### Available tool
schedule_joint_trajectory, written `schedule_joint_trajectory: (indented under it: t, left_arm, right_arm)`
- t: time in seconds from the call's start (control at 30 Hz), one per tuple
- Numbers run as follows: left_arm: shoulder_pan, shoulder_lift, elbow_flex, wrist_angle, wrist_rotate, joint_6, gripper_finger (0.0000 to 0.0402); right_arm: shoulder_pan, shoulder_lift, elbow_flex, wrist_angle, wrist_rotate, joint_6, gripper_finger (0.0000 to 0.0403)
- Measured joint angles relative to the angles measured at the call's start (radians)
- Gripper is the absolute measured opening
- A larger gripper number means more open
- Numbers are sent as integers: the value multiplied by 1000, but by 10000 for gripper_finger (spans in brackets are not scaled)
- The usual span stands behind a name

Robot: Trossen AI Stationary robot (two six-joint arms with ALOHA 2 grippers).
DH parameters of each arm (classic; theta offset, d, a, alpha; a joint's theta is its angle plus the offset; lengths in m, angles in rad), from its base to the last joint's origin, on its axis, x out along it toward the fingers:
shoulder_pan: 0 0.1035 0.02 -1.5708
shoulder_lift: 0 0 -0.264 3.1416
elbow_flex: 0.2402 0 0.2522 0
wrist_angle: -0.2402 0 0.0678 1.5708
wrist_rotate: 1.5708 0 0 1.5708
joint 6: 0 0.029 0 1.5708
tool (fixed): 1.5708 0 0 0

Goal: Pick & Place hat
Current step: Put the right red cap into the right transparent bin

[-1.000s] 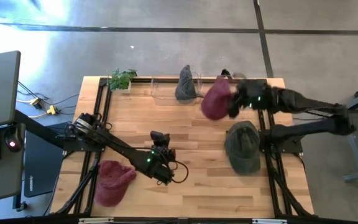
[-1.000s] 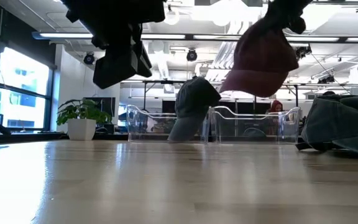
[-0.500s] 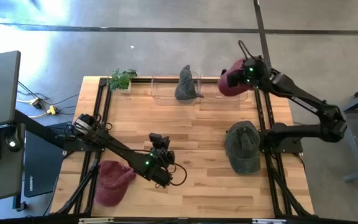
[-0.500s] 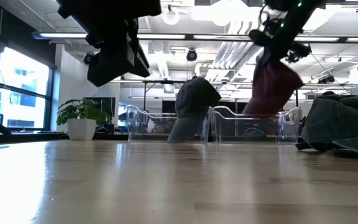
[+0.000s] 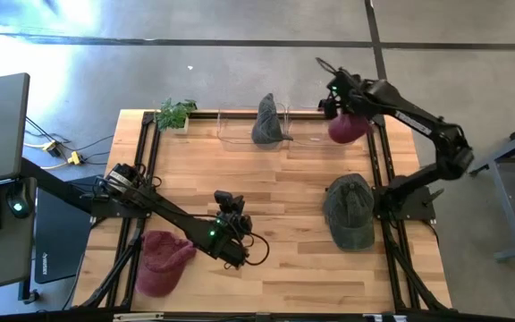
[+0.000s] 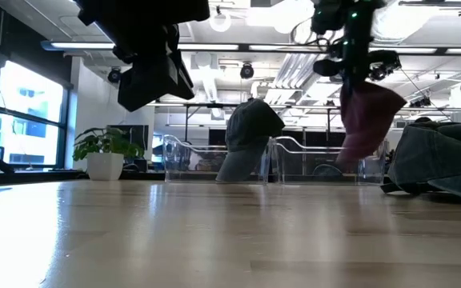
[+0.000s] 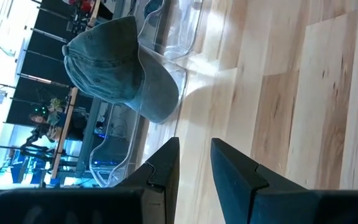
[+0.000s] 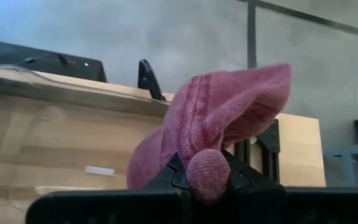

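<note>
A maroon knit hat [image 5: 349, 127] hangs from my right gripper [image 5: 333, 100] at the table's far right, over the right clear bin [image 6: 318, 164]; it shows in the low view as the maroon hat [image 6: 365, 120] and in the right wrist view as the hat [image 8: 216, 124]. My right gripper [image 6: 350, 60] is shut on it. My left gripper [image 5: 232, 240] hovers over the middle of the table, with my left gripper [image 7: 194, 155] slightly open and holding nothing. A grey cap [image 5: 266, 121] leans on the left clear bin [image 5: 238, 130]. My right gripper pinches the maroon hat between its two fingers at the bunched knit end with a round bobble [image 8: 207, 175]. The fingers come from above. The hat is lifted clear of the table and hangs slack below the gripper, its lower end [image 6: 349, 156] at the height of the bin's wall.
A grey-green cap [image 5: 349, 213] lies on the table's right side. A second maroon hat [image 5: 161, 259] lies by the near left corner. A potted plant [image 5: 175, 113] stands at the far left corner. Bare wood [image 5: 284, 183] spans the middle.
My right gripper has carried the maroon hat toward the table's far edge and turned about. The hat, earlier swung out over the table before the bins, now hangs straight down at the right clear bin.
</note>
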Motion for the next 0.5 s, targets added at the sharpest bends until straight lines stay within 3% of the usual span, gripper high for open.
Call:
schedule_joint_trajectory:
  t: [0.3, 0.5]
  left_arm:
    - [0, 0, 0, -3, 4, -25, 85]
    - [0, 0, 0, -3, 18, -26, 85]
  right_arm:
    - [22, 209, 45, 14, -5, 17, 18]
    - [-1, 244, 45, -76, 15, 45, 20]
